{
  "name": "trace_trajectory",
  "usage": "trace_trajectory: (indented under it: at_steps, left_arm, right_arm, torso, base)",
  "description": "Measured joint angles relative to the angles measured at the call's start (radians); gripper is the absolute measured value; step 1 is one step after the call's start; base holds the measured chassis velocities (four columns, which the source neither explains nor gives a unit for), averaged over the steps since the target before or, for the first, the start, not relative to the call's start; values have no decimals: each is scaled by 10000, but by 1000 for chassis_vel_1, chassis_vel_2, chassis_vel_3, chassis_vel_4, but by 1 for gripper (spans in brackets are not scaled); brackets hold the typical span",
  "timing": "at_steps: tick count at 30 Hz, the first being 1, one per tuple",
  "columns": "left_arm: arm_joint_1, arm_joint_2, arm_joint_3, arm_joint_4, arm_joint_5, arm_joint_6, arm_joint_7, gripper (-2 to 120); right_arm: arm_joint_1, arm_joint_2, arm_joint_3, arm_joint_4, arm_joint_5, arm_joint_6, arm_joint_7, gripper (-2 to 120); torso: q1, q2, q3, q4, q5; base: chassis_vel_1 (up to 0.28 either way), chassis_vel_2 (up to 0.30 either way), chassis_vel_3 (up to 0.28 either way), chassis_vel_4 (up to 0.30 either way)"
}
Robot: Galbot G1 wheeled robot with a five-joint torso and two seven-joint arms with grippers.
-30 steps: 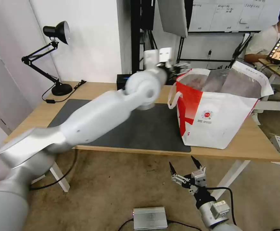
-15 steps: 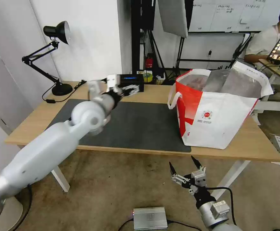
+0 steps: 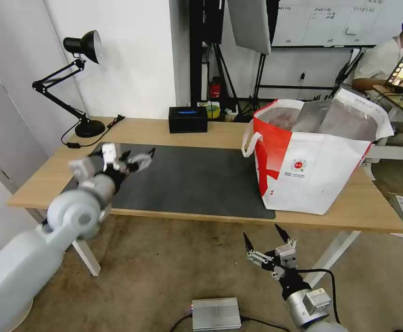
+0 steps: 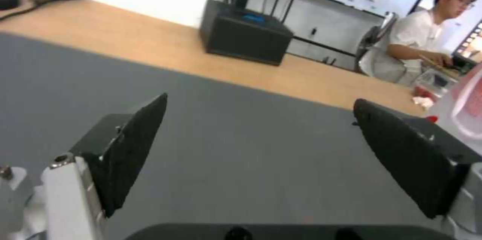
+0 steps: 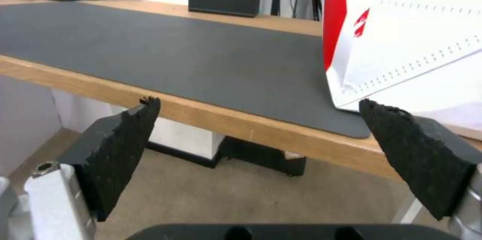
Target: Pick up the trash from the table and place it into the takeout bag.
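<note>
Left gripper (image 3: 139,159) had swung back from the takeout bag (image 3: 312,170) to the left-centre of frame, over the near-left part of the mat (image 3: 196,180), fingers spread wide, holding nothing. Bag unmoved at right on the table (image 3: 372,216). Right gripper (image 3: 263,237) unchanged, low centre below the table edge, fingers wide apart, empty.
</note>
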Motion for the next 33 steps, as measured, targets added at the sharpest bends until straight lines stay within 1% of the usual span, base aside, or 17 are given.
trace_trajectory:
  at_steps: [1,4,5,8,9,11,12,13,15,16,19,20,23,24,26,30,33]
  left_arm:
    - [0,0,0,0,0,0,0,100]
    - [1113,-174,-750,-80,416,-349,562,100]
    - [1113,-174,-750,-80,416,-349,562,100]
    - [1867,-351,-1328,-99,981,-804,1118,100]
    - [1867,-351,-1328,-99,981,-804,1118,100]
    - [2365,-466,-1688,-111,1387,-1244,1696,100]
    - [2518,-502,-1784,-122,1547,-1372,1868,100]
    - [2518,-502,-1784,-122,1547,-1372,1868,100]
    - [3018,-663,-1989,-130,2142,-1859,2475,100]
    - [3018,-663,-1989,-130,2142,-1859,2475,100]
    - [3619,-1101,-2136,-70,2711,-2509,3032,100]
    - [3619,-1101,-2136,-70,2711,-2509,3032,100]
    - [4248,-1638,-2274,152,3340,-3259,3637,100]
    - [4248,-1638,-2274,152,3340,-3259,3637,100]
    - [4711,-2026,-2457,252,3776,-3676,3944,100]
    - [5215,-2387,-2663,250,4140,-3946,4117,100]
    - [5393,-2523,-2744,251,4294,-4115,4185,100]
  right_arm:
    - [0,0,0,0,0,0,0,100]
    - [0,0,0,0,0,0,-1,100]
    - [0,0,0,0,0,0,-1,100]
    - [0,0,0,0,0,0,-1,100]
    - [0,0,0,0,0,0,-1,100]
    - [0,0,0,0,0,0,-1,100]
    - [0,0,0,0,0,0,-1,100]
    - [0,0,0,0,0,0,-1,100]
    - [0,0,0,0,0,0,-1,100]
    - [0,0,0,0,0,0,-1,100]
    - [0,0,0,0,0,0,-2,100]
    - [0,0,0,0,0,0,-2,100]
    - [0,0,0,0,0,0,-1,100]
    - [0,0,0,0,0,0,-1,100]
    - [0,0,0,0,0,0,-1,100]
    - [0,1,0,0,0,0,-1,100]
    - [0,0,0,0,0,0,-1,100]
  torso:
    - [0,0,0,0,0]
    - [0,1,0,1,-3]
    - [0,1,0,1,-3]
    - [0,0,1,-2,0]
    - [0,0,1,-2,0]
    - [0,0,0,-1,-3]
    - [0,1,0,-1,-3]
    - [0,1,0,-1,-3]
    - [0,0,1,-1,-1]
    - [0,0,1,-1,-1]
    - [0,0,1,-1,-2]
    - [0,0,1,-1,-2]
    - [0,1,1,-1,-2]
    - [0,1,1,-1,-2]
    - [0,1,1,-2,-1]
    - [0,1,1,0,-2]
    - [0,0,1,0,-2]
  base:
    - [0,0,0,0]
    - [0,0,0,0]
    - [0,0,0,0]
    - [0,0,0,0]
    - [0,0,0,0]
    - [0,0,0,0]
    - [0,0,0,0]
    - [0,0,0,0]
    - [0,0,0,0]
    - [0,0,0,0]
    - [0,0,0,0]
    - [0,0,0,0]
    - [0,0,0,0]
    - [0,0,0,0]
    - [0,0,0,0]
    - [0,0,0,0]
    - [0,0,0,0]
